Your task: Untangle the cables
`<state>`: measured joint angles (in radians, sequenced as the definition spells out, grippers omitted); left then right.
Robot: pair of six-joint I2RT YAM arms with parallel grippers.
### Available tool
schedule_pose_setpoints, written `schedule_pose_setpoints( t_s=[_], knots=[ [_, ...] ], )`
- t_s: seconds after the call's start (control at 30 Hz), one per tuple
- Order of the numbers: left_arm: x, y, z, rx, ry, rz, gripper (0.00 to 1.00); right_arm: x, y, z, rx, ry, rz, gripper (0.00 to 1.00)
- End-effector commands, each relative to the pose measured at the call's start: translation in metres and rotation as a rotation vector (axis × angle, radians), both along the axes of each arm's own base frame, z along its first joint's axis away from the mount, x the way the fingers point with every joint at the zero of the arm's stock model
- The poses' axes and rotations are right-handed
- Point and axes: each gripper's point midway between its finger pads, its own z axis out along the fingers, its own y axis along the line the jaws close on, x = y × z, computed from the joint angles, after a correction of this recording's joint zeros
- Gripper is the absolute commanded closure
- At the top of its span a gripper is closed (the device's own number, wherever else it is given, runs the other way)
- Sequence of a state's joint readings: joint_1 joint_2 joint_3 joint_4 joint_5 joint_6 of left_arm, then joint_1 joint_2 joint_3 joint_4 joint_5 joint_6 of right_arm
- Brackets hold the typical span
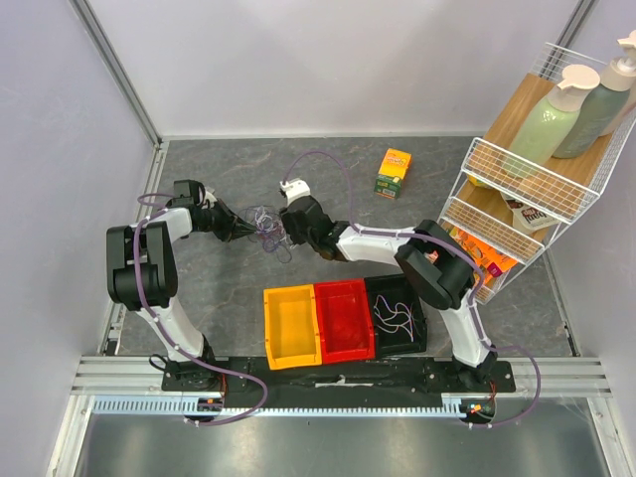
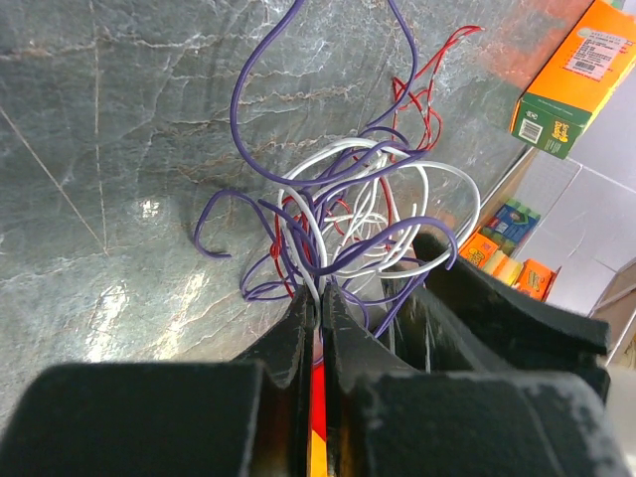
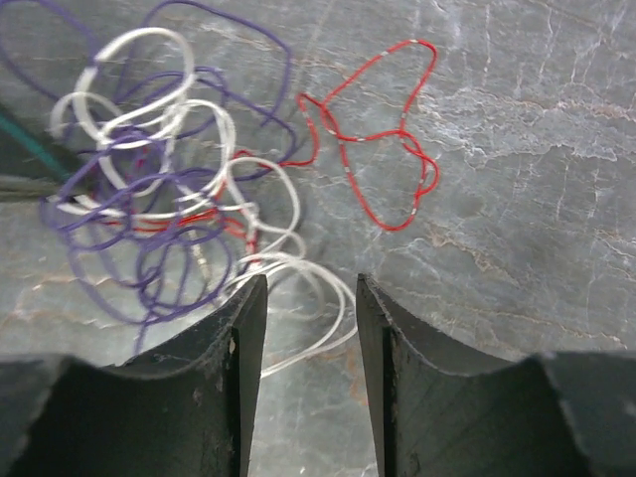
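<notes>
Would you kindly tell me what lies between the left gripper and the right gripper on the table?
The tangled cables fill the gap between the left gripper and the right gripper, as the top external view shows.

I see bright, even overhead light, soft shadows, and white glare on the table (image 2: 149, 209) in the left wrist view.
</notes>
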<state>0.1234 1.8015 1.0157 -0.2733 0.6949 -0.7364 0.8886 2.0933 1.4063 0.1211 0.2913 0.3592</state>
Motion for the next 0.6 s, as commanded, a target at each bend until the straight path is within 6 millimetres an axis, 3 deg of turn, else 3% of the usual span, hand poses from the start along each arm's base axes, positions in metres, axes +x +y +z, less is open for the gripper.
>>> schedule_pose_setpoints(
  t_s=[0.0, 0.17, 0.33, 0.4, 0.5, 0.57],
  knots=[
    [0.005, -0.002, 0.02, -0.031, -0.062, -0.003, 0.98, 0.023, 0.011, 0.001, 0.093, 0.006, 0.003, 0.53],
    [0.005, -0.003, 0.02, -0.031, -0.061, -0.003, 0.98, 0.021, 0.018, -0.009, 0.098, 0.032, 0.027, 0.57],
    [0.004, -0.001, 0.015, -0.027, -0.045, 0.004, 0.98, 0.023, 0.017, -0.002, 0.089, 0.018, 0.024, 0.89],
    [0.004, 0.003, 0.009, -0.015, -0.023, 0.017, 0.98, 0.022, 0.009, 0.017, 0.08, -0.017, -0.007, 0.99],
    [0.001, 0.008, -0.003, -0.014, 0.022, 0.043, 0.98, 0.009, -0.009, 0.056, 0.074, -0.071, -0.035, 1.0],
    [0.001, 0.014, -0.007, -0.015, 0.036, 0.061, 0.98, -0.004, -0.022, 0.094, 0.108, -0.12, -0.05, 1.0]
  ],
)
